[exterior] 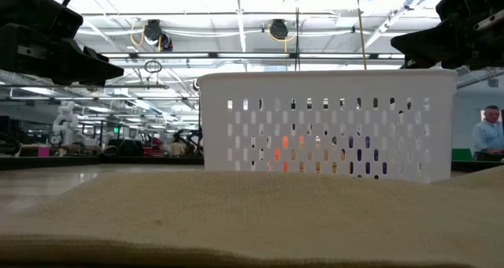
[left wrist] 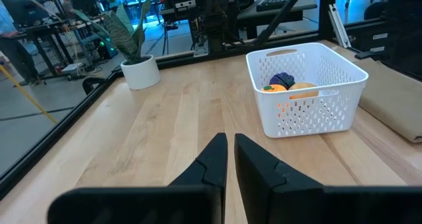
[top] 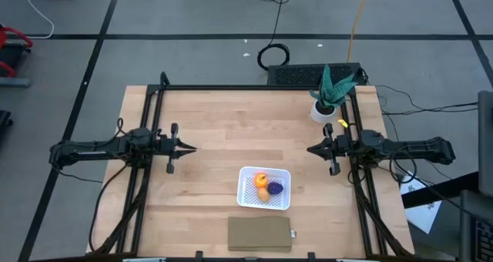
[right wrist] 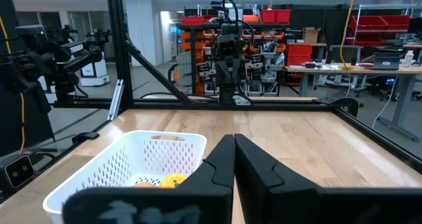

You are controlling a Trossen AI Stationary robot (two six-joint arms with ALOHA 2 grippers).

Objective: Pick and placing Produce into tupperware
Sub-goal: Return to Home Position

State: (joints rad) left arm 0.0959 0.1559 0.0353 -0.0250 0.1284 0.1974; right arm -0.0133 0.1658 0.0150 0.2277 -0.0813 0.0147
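Sitting in the lower middle of the high view, the white container (top: 242, 186) holds all three pieces of produce: the orange piece (top: 261, 179) toward the upper left of its floor, the purple piece (top: 276, 187) to the right of it, and the tan piece (top: 263, 194) below the orange one. They lie close together, and none of them rests on the table (top: 231, 123). Just below the container in that view, apart from it, a flat brown sheet (top: 260, 233) lies near the table's bottom edge. A potted plant (top: 330, 92) stands at the table's upper right.

Both arms are well away from the container. The left gripper (top: 192, 149) points inward from the left of the frame, above the bare wood, with its jaws drawn together so only a thin slit shows between them in its wrist view. The right gripper (top: 310, 149) faces it from the right, below the plant, its jaws likewise closed on nothing.
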